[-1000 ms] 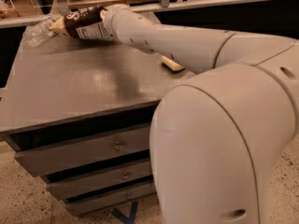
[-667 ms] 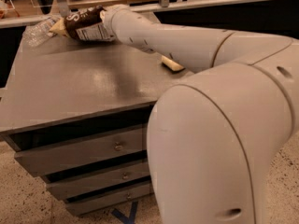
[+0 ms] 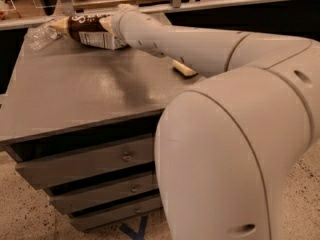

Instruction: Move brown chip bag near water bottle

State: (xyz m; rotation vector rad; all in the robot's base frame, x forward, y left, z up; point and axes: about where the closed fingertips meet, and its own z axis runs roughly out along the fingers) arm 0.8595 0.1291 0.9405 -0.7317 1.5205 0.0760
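Little has shifted: the gripper [image 3: 114,28] stays at the chip bag [image 3: 89,26], opening to let it go. On the counter [image 3: 75,89], the bag touches the water bottle [image 3: 39,34], so the move looks nearly done.

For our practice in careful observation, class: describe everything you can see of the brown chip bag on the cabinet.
The brown chip bag is a pillow-shaped packet, seemingly glossy foil, with a dark brown middle bearing white script, a pale panel below and a cream-yellow left end. It lies on its side at the far-left corner of the grey cabinet top. Its left end appears to touch the clear water bottle; its right end disappears behind the gripper at the arm's tip.
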